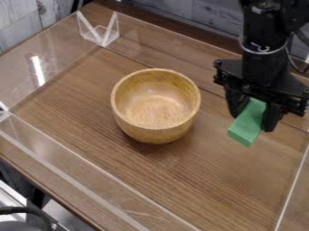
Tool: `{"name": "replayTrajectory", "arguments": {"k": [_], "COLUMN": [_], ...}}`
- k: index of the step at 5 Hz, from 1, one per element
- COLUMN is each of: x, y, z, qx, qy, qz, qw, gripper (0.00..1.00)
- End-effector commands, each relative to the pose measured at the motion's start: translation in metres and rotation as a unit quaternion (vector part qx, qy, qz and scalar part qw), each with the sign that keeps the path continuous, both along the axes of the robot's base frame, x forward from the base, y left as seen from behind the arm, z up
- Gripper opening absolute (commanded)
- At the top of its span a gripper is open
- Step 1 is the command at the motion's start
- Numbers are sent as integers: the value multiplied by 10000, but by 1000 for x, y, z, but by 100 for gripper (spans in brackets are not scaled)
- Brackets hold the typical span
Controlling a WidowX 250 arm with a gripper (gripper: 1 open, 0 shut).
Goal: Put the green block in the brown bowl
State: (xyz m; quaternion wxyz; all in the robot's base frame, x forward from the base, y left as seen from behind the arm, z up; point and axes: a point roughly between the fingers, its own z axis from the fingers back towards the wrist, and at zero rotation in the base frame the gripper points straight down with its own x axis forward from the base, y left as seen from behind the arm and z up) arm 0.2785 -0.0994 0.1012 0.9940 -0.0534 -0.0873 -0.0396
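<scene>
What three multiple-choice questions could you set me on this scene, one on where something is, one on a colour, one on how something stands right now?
1. Where is the block?
A) inside the bowl
B) to the right of the bowl in the picture
C) to the left of the bowl in the picture

2. What colour is the block?
A) red
B) blue
C) green

3. What is the gripper doing with the block?
A) holding it
B) lying beside it
C) nothing, the block is far from it

Answers:
1. B: the block shows to the right of the bowl, outside its rim.
2. C: its visible face is plain green.
3. A: the gripper is shut on the block's upper end, with the rest sticking out below.
</scene>
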Motion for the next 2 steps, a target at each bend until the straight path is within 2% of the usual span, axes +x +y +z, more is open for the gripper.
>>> {"name": "replayTrajectory", "arguments": {"k": [1,2], "x": [9,14], "y": [4,2], "z": [4,-1], "qx": [-14,-14], "qy": [-263,-303], "qz": [-58,-97], "qw": [9996,9995], "gripper": [0,0]}}
